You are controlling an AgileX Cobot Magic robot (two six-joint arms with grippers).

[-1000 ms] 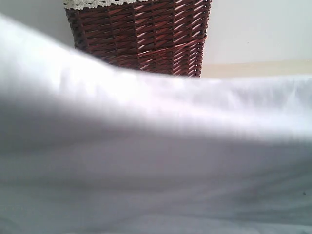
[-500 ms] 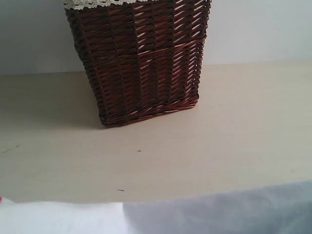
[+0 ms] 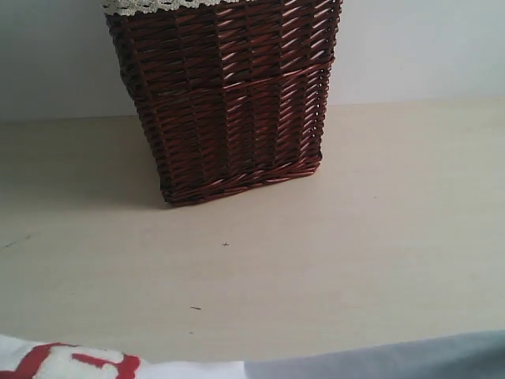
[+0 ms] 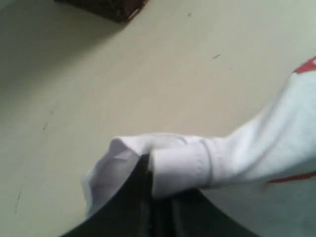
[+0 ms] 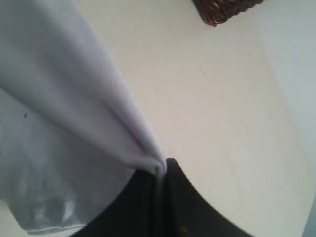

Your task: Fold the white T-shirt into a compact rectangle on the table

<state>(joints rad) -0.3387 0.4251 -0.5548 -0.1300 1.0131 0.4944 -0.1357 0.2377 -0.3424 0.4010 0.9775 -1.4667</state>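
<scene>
Both my left end effector [image 4: 148,170] and right end effector [image 5: 159,173] pinch edges of the white T-shirt [image 4: 256,143], held over the near side of the bench [image 3: 363,237], so I judge a fold is mid-way and no compact rectangle is formed yet.

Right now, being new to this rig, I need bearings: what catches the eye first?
A dark red-brown wicker basket stands on the table, high in the exterior view. The white T-shirt edges that view's bottom, red print at left. The left gripper and right gripper each pinch its cloth.
</scene>
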